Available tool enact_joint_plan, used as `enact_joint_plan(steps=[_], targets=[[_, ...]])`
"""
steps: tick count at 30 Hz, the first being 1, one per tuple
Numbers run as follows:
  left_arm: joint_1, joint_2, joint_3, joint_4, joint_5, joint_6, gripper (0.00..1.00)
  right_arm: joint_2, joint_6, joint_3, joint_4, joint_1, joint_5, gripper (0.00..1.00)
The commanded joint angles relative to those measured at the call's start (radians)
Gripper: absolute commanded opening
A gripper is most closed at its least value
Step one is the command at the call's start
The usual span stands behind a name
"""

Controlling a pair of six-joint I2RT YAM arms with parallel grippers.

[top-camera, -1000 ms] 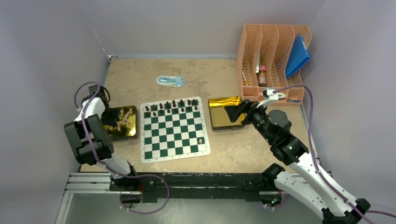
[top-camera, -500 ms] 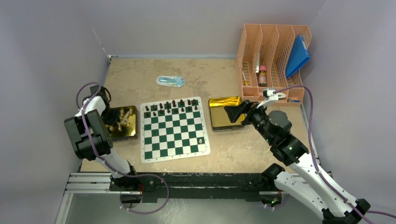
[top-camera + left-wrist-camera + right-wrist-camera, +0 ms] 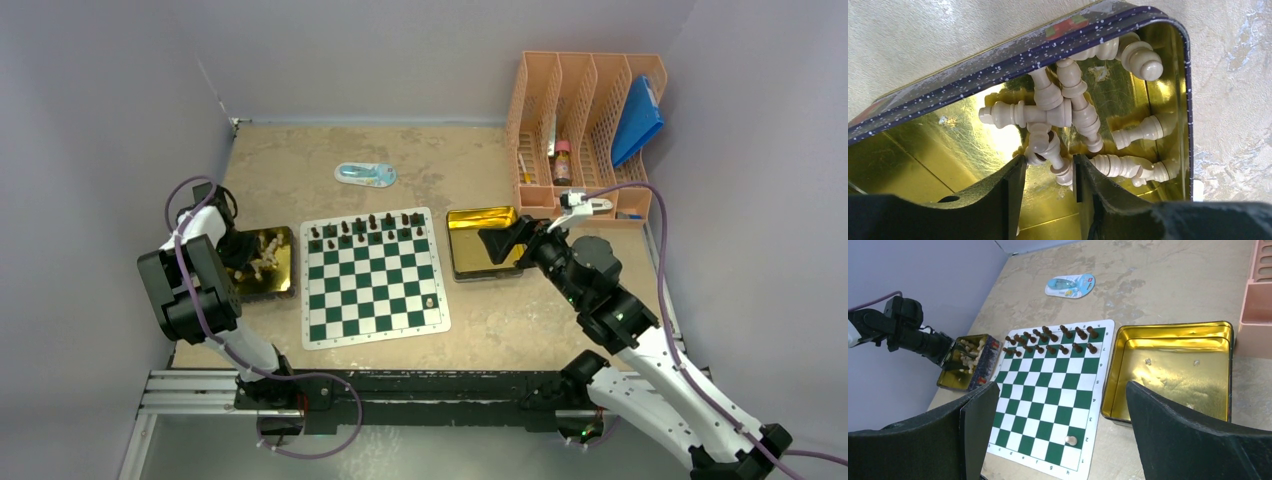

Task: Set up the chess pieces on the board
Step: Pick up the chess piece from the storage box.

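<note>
**Cream chess pieces in the left tin, left tool among them**

Hard to see: the cream chess pieces (image 3: 1048, 107) lie crosswise in a heap, so their kinds cannot be told for certain. The left tool's (image 3: 1048, 162) fingers (image 3: 1008, 200) cover the near part of the heap. From above, that tool is mostly hidden by its own arm. The dark chess pieces (image 3: 1048, 340) are too small to name one by one.

Change: over the last second the left arm has shifted slightly to its right above the tin. The right arm has barely moved, and the pieces on the board stand as before.

Position:
- The cream heap lies directly ahead of the left tool's tips, inside the left tin (image 3: 1058, 40).
- The left tool's fingers stand part-way apart with two or three pieces between the tips. It cannot be told whether they pinch one.
- The board (image 3: 1038, 405) lies to the right of the left tool and below and ahead of the right tool (image 3: 1062, 385).
- The dark pieces fill the two rows farthest from the right tool. A lone cream piece (image 3: 1072, 441) stands on a square in the second row from the near edge.
- The right tool's fingers are spread wide and hold nothing.

Surroundings: a gold tin (image 3: 1175, 342) lies just right of the board. On the tabletop (image 3: 470, 170) beyond are a blue packet (image 3: 365, 174) and a peach rack (image 3: 585, 130).
</note>
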Motion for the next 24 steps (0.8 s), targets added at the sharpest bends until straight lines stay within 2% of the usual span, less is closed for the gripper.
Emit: enact_joint_plan(steps=[1,10,17,24], targets=[[0.006,-0.038,0.023,-0.001,0.038,0.014,0.40,0.007,-0.006,0.002,0.044,-0.002,0.008,0.99],[0.006,-0.126,0.048,-0.049,0.058,-0.071,0.35,0.010,-0.001,-0.005,0.072,-0.002,0.008,0.99],[0.006,-0.096,0.034,-0.053,0.052,-0.095,0.28,0.011,-0.003,0.000,0.072,-0.002,0.009,0.99],[0.006,-0.079,-0.009,-0.019,0.068,-0.100,0.28,0.011,-0.005,0.002,0.068,-0.003,0.011,0.99]])
